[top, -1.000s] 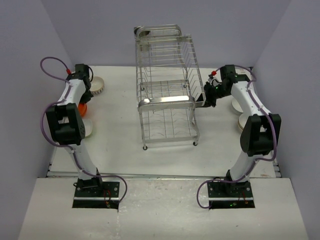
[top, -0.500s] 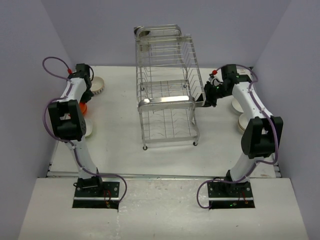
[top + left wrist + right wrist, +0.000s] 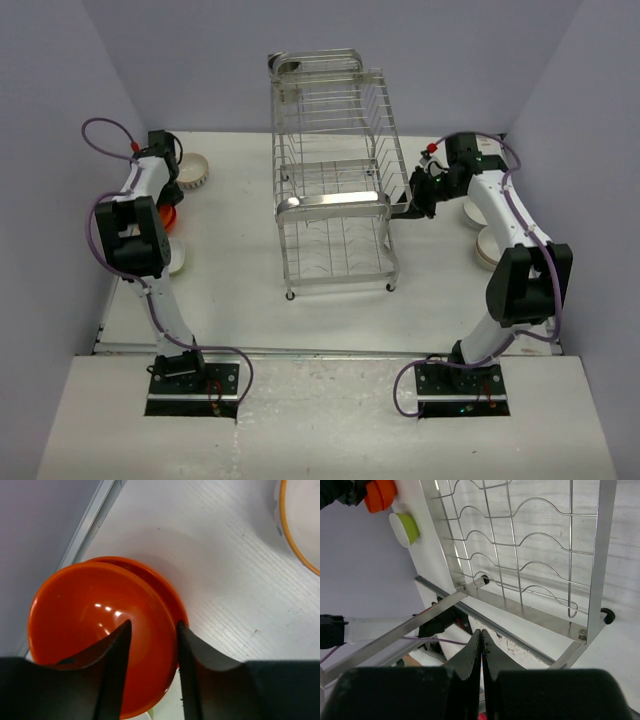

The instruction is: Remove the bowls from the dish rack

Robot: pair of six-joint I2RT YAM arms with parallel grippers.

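Note:
The dish rack stands mid-table with no bowl showing in it; its wires fill the right wrist view. Two orange bowls sit nested at the table's left edge. My left gripper is open and straddles the top bowl's rim, one finger inside and one outside. A ribbed white bowl lies behind it and a white bowl in front. Two white bowls rest at the right. My right gripper is shut and empty beside the rack's right side.
The grey wall runs close along the left of the orange bowls. A cream bowl rim shows at the top right of the left wrist view. The rack's flat front bar lies level with my right gripper.
My left gripper has dipped slightly and opened at the orange bowls. My right arm has shifted slightly right beside the rack.

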